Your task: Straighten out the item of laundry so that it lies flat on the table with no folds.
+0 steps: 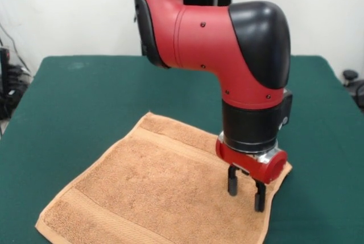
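On the bench [85,90] | towel [153,187] looks pretty much flat, no folds showing | my pincer [246,188] spread, empty, over its right corner | basically done

Towel [153,193] near edge cut off by the frame — one corner just beside the gripper.

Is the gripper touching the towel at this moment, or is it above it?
Cannot tell. The front view shows the gripper with open fingers low over the towel near its right edge, but no plain contact or gap under the tips.
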You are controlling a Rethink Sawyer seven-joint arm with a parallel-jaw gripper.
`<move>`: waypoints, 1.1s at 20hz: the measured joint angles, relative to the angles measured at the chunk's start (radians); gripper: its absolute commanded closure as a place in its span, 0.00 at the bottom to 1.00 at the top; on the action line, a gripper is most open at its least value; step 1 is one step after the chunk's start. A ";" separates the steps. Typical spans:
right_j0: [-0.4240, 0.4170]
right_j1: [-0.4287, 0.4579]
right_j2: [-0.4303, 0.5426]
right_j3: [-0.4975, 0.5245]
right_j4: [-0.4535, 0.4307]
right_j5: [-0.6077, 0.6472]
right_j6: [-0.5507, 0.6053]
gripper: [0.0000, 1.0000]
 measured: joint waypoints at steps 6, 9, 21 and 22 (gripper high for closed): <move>0.005 0.011 -0.001 -0.022 -0.007 0.001 0.000 0.00; 0.007 0.016 -0.002 -0.034 -0.008 0.002 0.000 0.00; 0.039 0.067 -0.015 -0.145 -0.009 0.001 0.000 0.00; 0.043 0.071 -0.019 -0.155 -0.009 0.001 0.000 0.00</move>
